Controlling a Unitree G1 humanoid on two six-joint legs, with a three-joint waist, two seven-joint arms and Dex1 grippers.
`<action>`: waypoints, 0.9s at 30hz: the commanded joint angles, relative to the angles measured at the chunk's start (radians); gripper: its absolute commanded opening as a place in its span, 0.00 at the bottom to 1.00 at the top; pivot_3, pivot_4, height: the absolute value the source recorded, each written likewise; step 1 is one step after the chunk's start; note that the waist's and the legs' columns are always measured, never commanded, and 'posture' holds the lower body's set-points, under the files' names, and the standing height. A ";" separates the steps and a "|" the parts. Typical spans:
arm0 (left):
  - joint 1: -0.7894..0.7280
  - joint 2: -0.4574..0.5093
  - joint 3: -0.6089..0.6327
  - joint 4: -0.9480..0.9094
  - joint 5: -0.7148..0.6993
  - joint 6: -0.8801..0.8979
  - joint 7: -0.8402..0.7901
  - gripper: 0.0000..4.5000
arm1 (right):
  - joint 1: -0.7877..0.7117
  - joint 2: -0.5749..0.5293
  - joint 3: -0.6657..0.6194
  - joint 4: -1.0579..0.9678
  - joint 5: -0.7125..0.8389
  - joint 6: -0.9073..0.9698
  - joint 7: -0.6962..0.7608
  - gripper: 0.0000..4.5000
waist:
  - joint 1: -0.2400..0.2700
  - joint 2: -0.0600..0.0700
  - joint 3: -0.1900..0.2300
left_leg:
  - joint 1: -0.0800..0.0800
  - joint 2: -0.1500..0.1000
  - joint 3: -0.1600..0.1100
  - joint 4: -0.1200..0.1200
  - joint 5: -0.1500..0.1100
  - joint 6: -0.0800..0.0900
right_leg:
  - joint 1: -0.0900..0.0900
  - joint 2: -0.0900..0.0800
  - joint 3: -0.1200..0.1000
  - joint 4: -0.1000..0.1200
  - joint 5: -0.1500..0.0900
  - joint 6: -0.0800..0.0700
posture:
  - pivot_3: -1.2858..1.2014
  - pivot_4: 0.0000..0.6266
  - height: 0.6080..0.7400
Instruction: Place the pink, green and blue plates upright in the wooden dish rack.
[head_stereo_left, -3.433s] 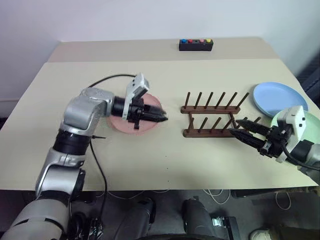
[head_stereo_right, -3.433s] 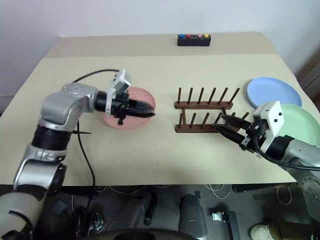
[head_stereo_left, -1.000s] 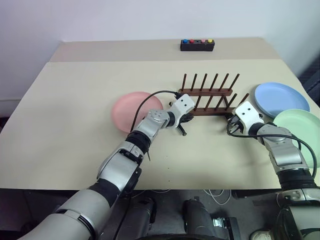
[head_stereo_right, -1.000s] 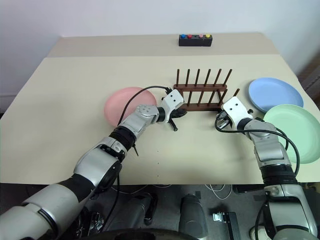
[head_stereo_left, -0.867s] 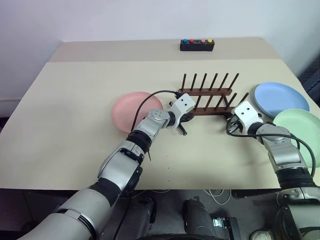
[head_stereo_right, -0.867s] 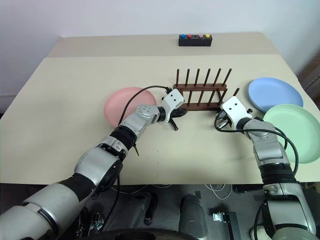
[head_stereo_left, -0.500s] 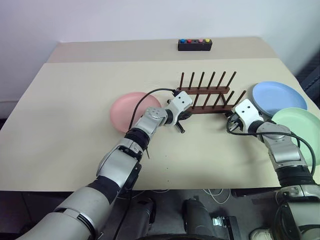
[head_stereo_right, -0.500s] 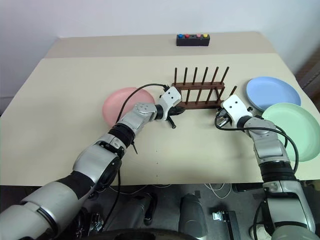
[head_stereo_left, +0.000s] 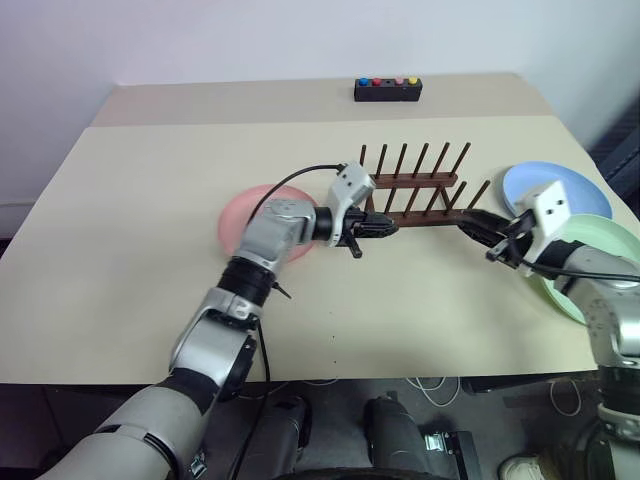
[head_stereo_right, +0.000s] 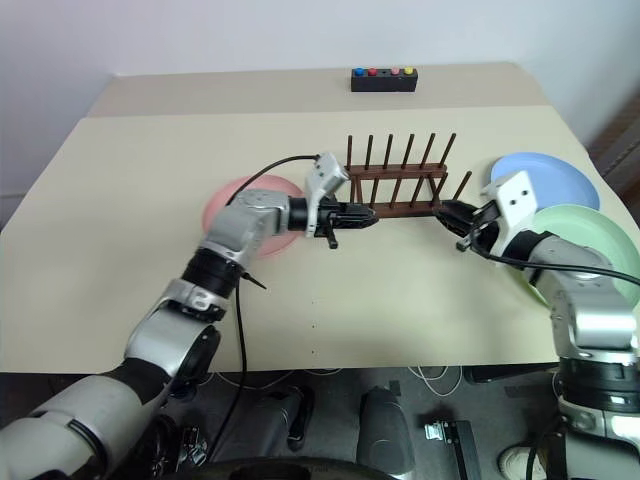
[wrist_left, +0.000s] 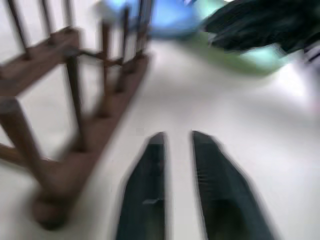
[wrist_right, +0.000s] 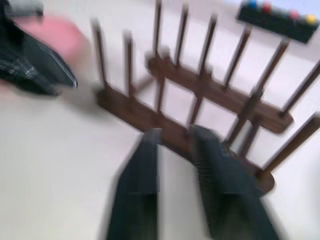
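No plate has yet been placed in the rack (head_stereo_left: 415, 198), which stands empty in the upper middle of the head views, its two rows of thin pegs upright. All three plates are lying flat on the table (head_stereo_left: 150, 200). The pink plate (head_stereo_left: 240, 222) is seen left of centre, partly hidden behind the left arm. The blue plate (head_stereo_left: 575, 185) lies at the right edge of the frame, and the green plate (head_stereo_left: 608, 240) just below it, with the right arm across part of it.

The left gripper (head_stereo_left: 385, 228) is held at the rack's left end, pointing toward the right of the frame, and the right gripper (head_stereo_left: 478, 226) is held at the rack's right end, pointing back toward it. In each wrist view a narrow gap can be seen between the two black fingers, with nothing caught between them, so both grippers are judged to be slightly parted and empty (the wrist views are blurred, so how wide cannot be told closely). Whether either gripper is touching the wood cannot be told.

The task is therefore judged to be at its start: the rack appears to have been the only thing attended to. Everything remains to be done, namely three pick-ups and three upright placements between the pegs.
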 joint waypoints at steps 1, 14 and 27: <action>0.019 0.085 0.037 -0.186 -0.110 0.137 -0.069 0.65 | 0.017 -0.034 -0.087 -0.103 0.106 0.077 0.005 0.64 | 0.001 0.000 0.000 | 0.000 0.000 0.000 0.000 0.000 0.000 | 0.000 0.000 0.000 0.000 0.000 0.000 | 0.52 0.24 1.00; 0.067 0.415 0.128 -0.263 -0.268 0.123 -0.302 0.99 | 0.064 -0.085 -0.179 -0.192 0.212 0.161 -0.019 0.99 | 0.001 0.001 0.000 | 0.001 0.000 0.000 0.000 0.000 0.000 | 0.001 0.000 0.000 0.000 0.000 -0.001 | 0.52 0.24 1.00; -0.083 0.661 0.156 0.280 0.051 -0.097 0.022 0.99 | 0.038 -0.065 -0.113 -0.235 0.326 0.117 0.065 0.99 | 0.007 0.000 0.000 | 0.000 0.001 0.000 -0.001 0.000 0.000 | 0.000 0.000 0.000 -0.002 0.000 -0.001 | 0.52 0.24 1.00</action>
